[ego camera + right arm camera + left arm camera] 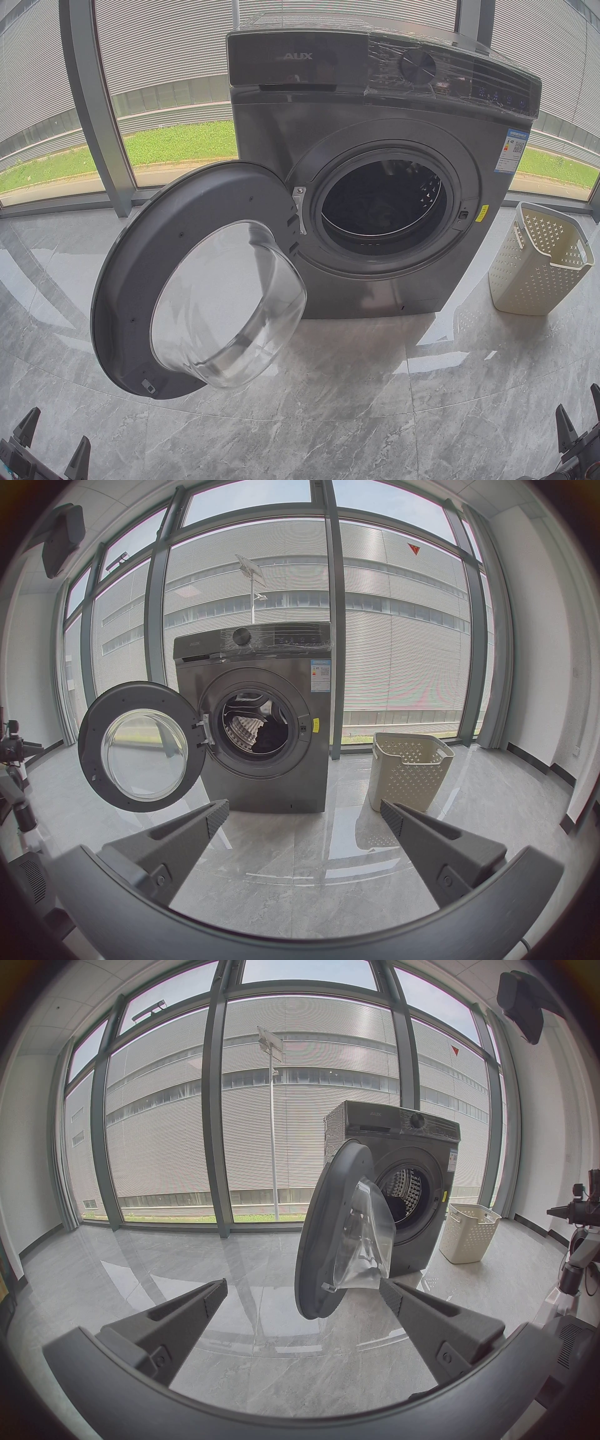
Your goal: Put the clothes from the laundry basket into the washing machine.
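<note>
Washing machine (375,125) stood open on a glossy grey marble floor (312,400).
The cream laundry basket (540,262) is set on the floor just right of it, before tall windows (169,81); dark clothes (272,736) are seen in the drum; both pairs of jaws are held spread.

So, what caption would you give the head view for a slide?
Front-loading washing machine with its door swung open, a cream laundry basket standing beside it.

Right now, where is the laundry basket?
In the head view the laundry basket stands upright on the floor at the robot's right, beside the washing machine and a little apart from its right side.
</note>
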### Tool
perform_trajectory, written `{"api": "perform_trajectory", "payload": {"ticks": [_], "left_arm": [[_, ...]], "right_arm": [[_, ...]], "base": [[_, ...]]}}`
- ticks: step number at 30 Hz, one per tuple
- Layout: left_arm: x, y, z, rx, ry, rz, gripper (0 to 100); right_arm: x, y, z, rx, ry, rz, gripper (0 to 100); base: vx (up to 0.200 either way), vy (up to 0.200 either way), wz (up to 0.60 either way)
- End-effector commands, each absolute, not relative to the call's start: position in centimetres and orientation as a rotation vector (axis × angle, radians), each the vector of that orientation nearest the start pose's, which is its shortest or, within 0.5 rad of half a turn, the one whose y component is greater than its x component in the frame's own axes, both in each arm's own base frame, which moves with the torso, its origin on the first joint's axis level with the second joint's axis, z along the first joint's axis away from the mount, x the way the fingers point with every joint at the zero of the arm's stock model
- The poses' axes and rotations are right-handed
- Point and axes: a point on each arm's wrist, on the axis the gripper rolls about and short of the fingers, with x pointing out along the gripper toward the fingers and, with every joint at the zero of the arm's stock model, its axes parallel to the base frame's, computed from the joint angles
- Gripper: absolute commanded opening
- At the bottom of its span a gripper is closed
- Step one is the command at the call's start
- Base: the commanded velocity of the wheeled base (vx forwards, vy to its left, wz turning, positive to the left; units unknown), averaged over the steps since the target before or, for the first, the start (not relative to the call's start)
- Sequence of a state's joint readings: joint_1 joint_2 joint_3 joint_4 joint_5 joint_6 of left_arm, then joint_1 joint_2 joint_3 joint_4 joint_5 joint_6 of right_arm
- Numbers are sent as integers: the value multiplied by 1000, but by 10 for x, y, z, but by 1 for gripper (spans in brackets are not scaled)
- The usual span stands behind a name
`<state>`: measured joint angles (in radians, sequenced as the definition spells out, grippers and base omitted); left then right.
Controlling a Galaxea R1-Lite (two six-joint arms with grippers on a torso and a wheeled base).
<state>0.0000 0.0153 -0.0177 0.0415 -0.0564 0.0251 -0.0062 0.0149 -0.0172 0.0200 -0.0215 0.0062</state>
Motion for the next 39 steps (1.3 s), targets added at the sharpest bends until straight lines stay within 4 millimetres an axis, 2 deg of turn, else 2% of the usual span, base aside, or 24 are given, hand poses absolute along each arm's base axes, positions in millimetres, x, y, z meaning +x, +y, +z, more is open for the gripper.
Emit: {"api": "perform_trajectory", "payload": {"ticks": [1,10,13,28,34,39], "left_arm": [[-23,-1,71,23,41,-57,100],[-23,-1,71,22,41,-59,100],[-23,-1,71,23,41,-59,100],[-23,-1,71,30,39,-59,100],[-23,-1,71,43,40,-59,100],[-23,-2,71,48,40,-70,100]], "right_arm": [[-23,0,76,6,14,-26,100],[-23,0,76,6,14,-26,100],[-23,0,76,6,12,-26,100],[-23,0,76,6,15,-26,100],[-23,0,76,6,12,-26,100],[-23,0,76,6,14,-28,100]], "base": [[0,0,0],[0,0,0],[-200,0,0],[0,0,0],[0,200,0],[0,0,0]]}}
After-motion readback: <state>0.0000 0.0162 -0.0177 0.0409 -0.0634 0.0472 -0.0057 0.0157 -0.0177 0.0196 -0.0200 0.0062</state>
